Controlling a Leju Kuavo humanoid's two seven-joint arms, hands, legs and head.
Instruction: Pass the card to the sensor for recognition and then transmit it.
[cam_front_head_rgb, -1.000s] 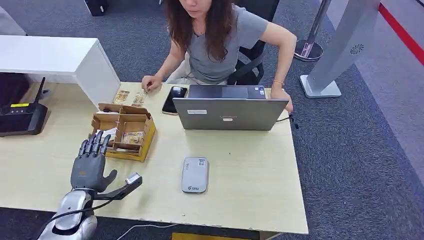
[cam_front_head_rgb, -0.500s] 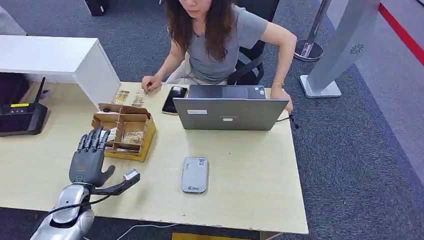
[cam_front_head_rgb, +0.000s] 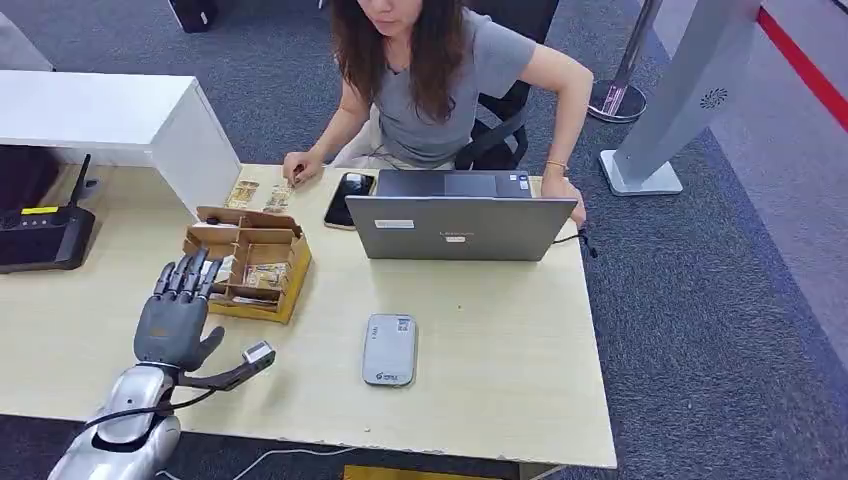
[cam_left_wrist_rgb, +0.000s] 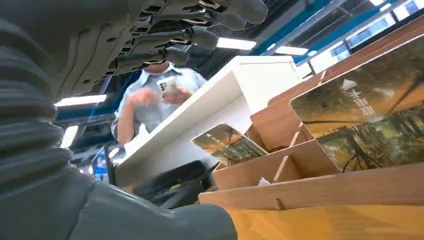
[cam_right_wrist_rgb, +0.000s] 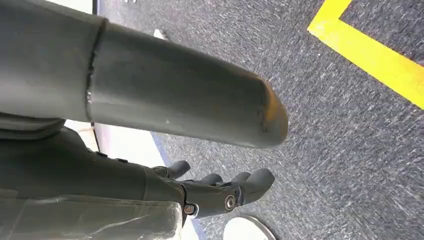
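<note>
- Cardboard organizer box sits on the pale wooden desk, and our left hand hovers just beside it, fingers spread wide and holding nothing.
- Cards stand upright in the box's compartments (the left wrist view shows their forest print).
- Grey card reader lies flat near the desk's middle, in front of a laptop.
- Our right hand hangs over grey carpet, fingers loosely apart, with nothing in them.
- A person sits behind the laptop.
</note>
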